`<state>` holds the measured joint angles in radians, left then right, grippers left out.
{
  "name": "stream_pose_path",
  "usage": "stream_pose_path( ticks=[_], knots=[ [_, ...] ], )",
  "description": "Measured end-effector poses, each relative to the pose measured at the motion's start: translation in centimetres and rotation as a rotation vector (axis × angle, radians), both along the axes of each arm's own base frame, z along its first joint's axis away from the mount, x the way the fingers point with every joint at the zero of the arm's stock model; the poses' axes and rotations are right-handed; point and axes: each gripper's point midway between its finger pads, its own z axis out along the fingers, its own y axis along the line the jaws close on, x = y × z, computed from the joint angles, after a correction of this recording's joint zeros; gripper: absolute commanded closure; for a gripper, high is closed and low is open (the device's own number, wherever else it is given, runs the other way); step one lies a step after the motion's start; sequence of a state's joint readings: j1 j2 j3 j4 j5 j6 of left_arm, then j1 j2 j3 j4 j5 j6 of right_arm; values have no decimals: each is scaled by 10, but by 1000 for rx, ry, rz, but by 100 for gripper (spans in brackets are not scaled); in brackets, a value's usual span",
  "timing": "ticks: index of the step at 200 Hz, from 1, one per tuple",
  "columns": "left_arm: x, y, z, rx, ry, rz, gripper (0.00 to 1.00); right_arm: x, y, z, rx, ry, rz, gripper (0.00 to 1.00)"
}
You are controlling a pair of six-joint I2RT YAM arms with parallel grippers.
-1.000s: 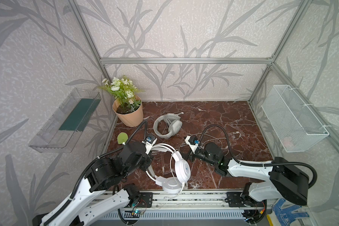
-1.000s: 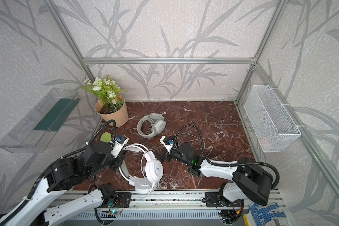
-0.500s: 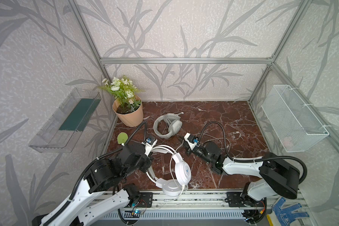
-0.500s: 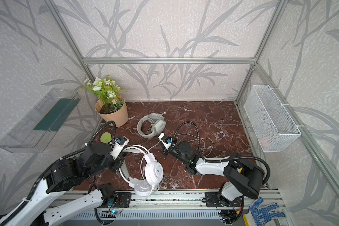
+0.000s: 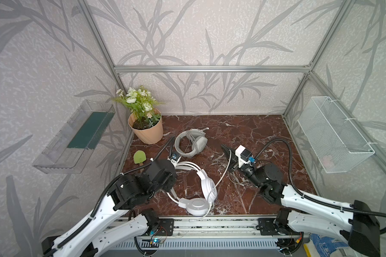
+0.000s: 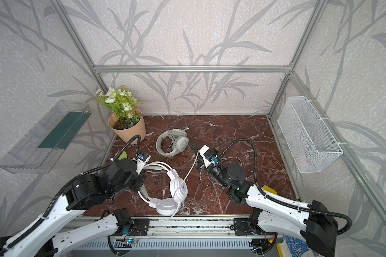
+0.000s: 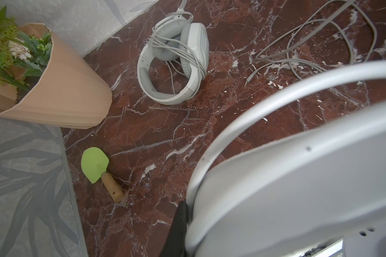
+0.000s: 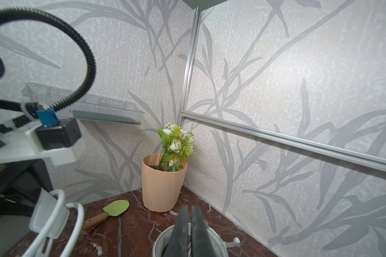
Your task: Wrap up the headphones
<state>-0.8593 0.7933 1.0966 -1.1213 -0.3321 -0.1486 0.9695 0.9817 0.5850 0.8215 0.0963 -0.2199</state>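
Headphones number two. The glossy white headset is smooth hard plastic with round cups and a headband of thin curved bars. It sits well apart from the ribbed peach flowerpot, on the side of it away from the back wall. One cup lies flat and shows a perforated face; the other stands on edge. The left fingers, black, are closed tight on its headband. Its thin pale cable rises straight from the upright cup to the right fingers, dark tapered blades pressed almost together and pinching it. The greyish-white headset, matte with padded cushions and its cord wound round the cups, lies just beside the pot. A green-bladed trowel with a wooden handle lies near the pot too. Beneath them is a red-brown marbled bench.
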Motion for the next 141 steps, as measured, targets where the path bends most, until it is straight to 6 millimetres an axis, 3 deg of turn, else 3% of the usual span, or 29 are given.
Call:
stream_pose_path(
  ticks=[28,52,102,141],
  knots=[
    [4,0,-6,23,13,18,100,-14,1,11,-34,-8,37,100],
    [2,-3,-9,18,25,9,100,-11,10,11,-89,10,39,100],
    [-4,-11,-8,-41,49,-21,100,14,32,2,-201,66,-13,100],
    [-9,-10,12,-104,21,-25,100,44,27,-13,-225,125,-96,100]
  ],
)
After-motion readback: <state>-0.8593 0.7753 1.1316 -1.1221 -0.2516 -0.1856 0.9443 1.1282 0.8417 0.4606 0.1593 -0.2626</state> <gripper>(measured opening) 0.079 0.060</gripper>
